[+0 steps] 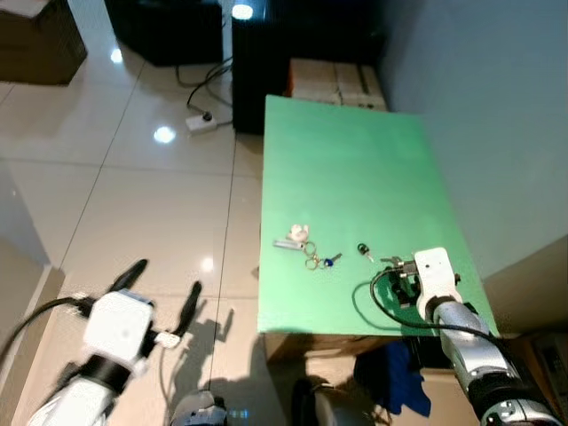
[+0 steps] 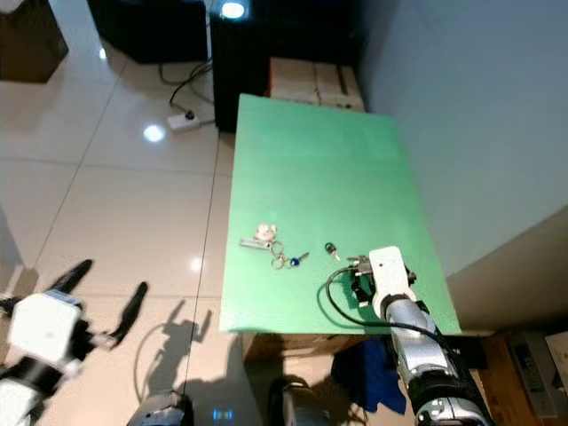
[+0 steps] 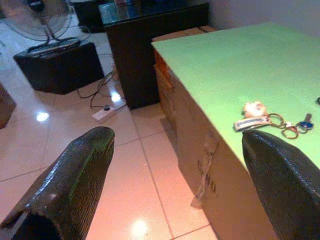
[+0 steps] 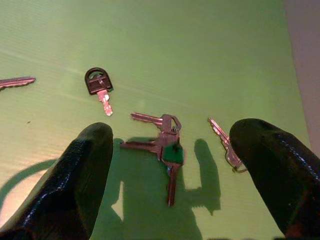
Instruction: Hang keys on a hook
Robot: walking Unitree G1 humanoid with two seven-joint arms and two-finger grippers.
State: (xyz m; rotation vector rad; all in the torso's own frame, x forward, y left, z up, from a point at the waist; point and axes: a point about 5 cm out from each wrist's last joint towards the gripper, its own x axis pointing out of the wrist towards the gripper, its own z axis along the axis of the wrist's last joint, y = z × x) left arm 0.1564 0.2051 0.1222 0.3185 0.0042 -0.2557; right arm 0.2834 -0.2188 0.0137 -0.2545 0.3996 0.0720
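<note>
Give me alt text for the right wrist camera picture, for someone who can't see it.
Two open black fingers of the right gripper hover over a bunch of keys on a green table. A black-headed key and a single loose key lie nearby.

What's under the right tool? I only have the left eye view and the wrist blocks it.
Observer: The right tool is open, just above a key bunch with one green head, lying flat on the green table.
Operator: Any loose keys close by?
Observer: Yes. A single key lies beside one finger, apart from the bunch, and a black-headed key lies farther out.
Operator: What does the left wrist see?
Observer: The left tool is open over the floor, and its view shows a fan on top of a black box.
</note>
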